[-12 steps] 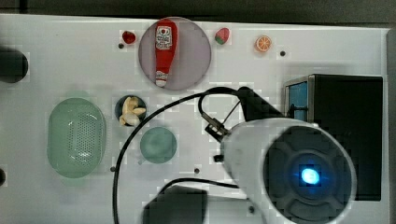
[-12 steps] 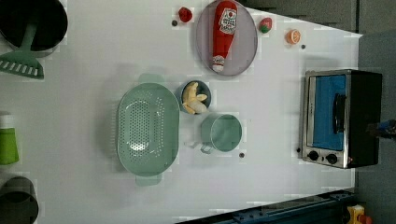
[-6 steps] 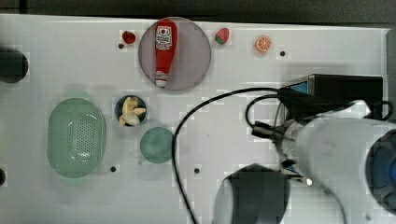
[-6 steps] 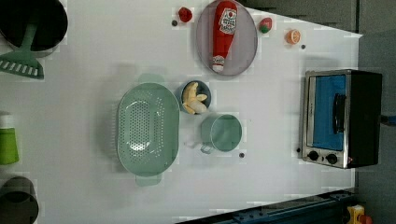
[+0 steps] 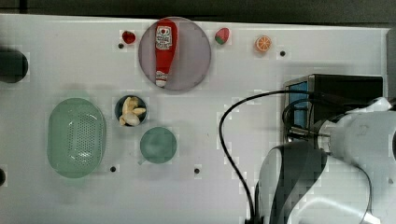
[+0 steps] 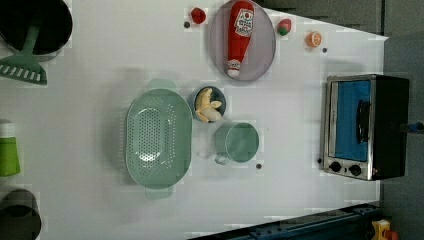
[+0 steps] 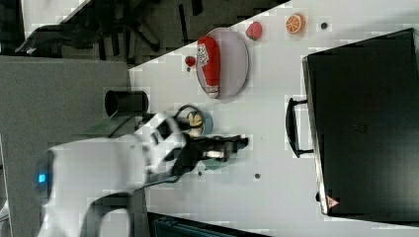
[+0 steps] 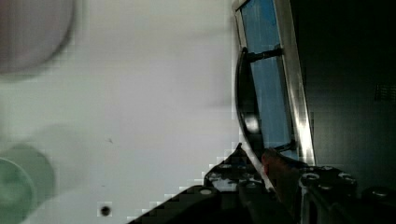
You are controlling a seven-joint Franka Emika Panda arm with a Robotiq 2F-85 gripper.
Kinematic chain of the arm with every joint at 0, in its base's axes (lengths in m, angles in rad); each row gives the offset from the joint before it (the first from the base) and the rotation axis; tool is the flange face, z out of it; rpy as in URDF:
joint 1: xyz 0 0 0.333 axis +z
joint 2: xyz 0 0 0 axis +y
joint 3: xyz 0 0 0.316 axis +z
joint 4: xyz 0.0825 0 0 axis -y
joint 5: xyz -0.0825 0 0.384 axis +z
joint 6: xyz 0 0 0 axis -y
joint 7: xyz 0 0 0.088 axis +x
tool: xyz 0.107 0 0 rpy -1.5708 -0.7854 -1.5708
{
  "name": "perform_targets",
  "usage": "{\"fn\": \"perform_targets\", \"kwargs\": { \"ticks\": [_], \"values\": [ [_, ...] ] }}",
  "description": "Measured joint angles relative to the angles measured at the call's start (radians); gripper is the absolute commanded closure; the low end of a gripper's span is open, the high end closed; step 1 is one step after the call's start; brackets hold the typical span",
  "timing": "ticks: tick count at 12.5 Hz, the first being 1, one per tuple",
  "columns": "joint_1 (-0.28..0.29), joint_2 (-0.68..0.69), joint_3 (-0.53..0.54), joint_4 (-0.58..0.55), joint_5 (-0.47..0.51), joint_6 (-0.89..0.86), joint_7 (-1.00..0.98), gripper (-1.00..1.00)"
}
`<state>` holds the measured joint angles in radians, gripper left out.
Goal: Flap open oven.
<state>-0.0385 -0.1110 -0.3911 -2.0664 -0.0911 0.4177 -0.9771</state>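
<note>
The oven (image 6: 367, 127) stands at the left view's right edge, a black box with a silver frame. Its blue glass door (image 6: 350, 120) is shut, and the dark bar handle (image 6: 363, 121) lies across it. In the right view my gripper (image 7: 243, 143) points at the handle (image 7: 292, 127) with bare table between them. The wrist view has the handle (image 8: 245, 102) and the blue door (image 8: 266, 79) close ahead of my dark fingers (image 8: 243, 161). The jaws stand slightly apart with nothing in them. In the top view my white arm (image 5: 345, 158) covers part of the oven (image 5: 341, 91).
A ketchup bottle (image 5: 163, 49) lies on a grey plate (image 5: 191, 56). A banana bowl (image 5: 130, 111), a teal cup (image 5: 159, 145) and a green colander (image 5: 76, 137) sit mid-table. Small toy fruit (image 5: 263, 43) lines the far edge. My black cable (image 5: 224, 140) loops over the table.
My arm has swung toward the top view's right, from mid-table to in front of the oven. The oven door has stayed shut.
</note>
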Motion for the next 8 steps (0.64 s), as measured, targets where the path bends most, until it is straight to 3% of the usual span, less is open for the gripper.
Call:
{"fn": "perform_targets", "kwargs": {
  "ticks": [3,8],
  "values": [
    [-0.002,0.079,-0.045,-0.063,0.002,0.166,-0.123,0.65],
    [-0.009,0.197,-0.061,-0.121,0.006,0.313,-0.161,0.65]
  ]
}}
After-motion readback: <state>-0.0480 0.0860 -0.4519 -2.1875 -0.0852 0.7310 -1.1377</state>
